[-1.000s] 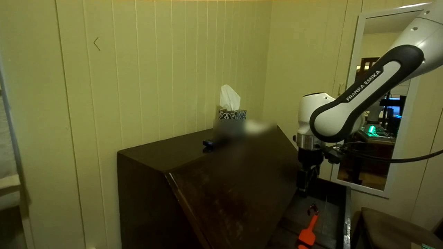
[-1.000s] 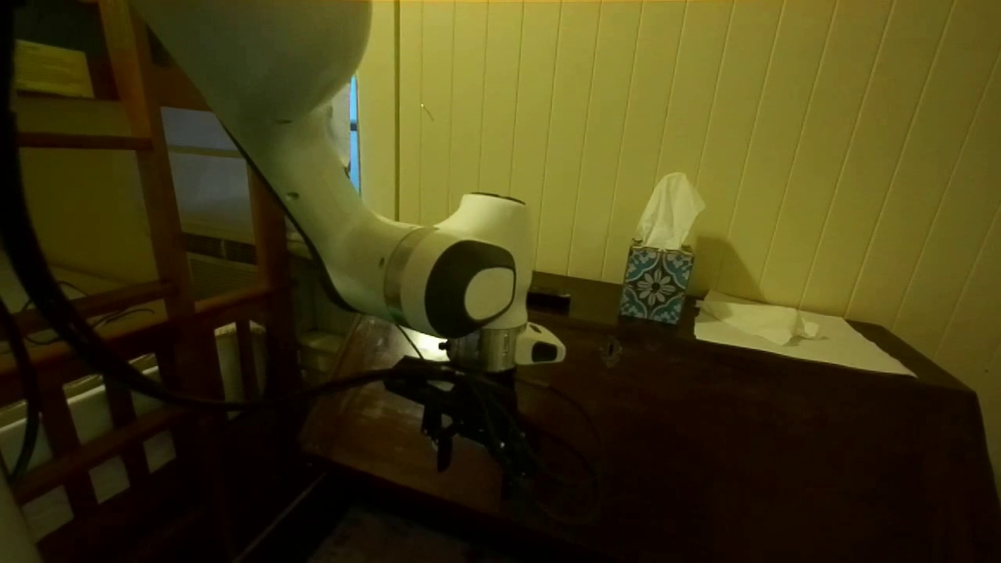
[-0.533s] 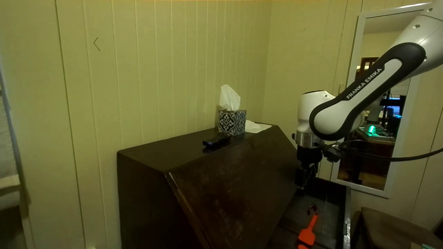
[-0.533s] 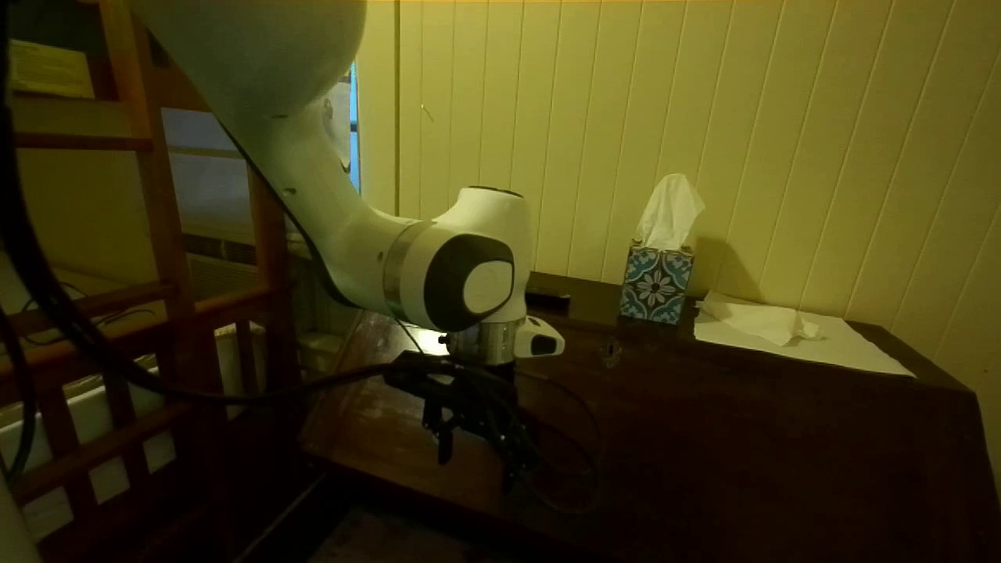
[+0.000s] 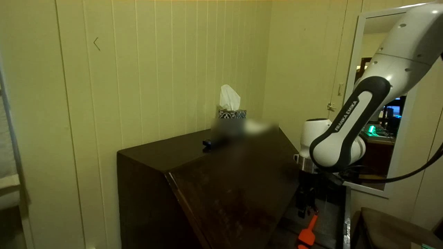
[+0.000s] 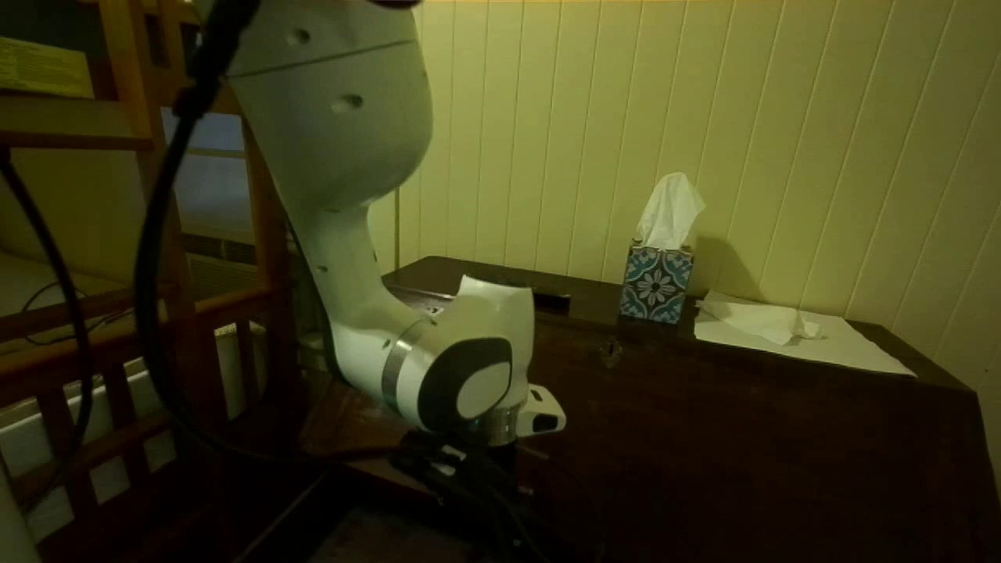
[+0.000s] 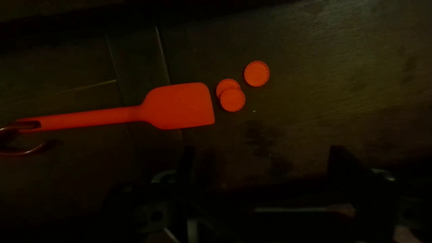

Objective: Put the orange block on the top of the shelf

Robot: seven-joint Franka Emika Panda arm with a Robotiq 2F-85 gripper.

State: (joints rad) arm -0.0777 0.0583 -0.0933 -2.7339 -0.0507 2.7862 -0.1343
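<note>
Dark wood (image 7: 337,84) bears three orange discs (image 7: 232,100), beside the orange spatula (image 7: 179,106) and beyond the wide-set jaws of the gripper (image 7: 262,150). Two overlap; all face upward, round, each as long as wide

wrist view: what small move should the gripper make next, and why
I'd probably shift the open gripper over the lone orange disc, assuming a disc is the target: in the wrist view the jaws stand apart with nothing visible between them, and this disc lies clear of the overlapping pair.
</note>
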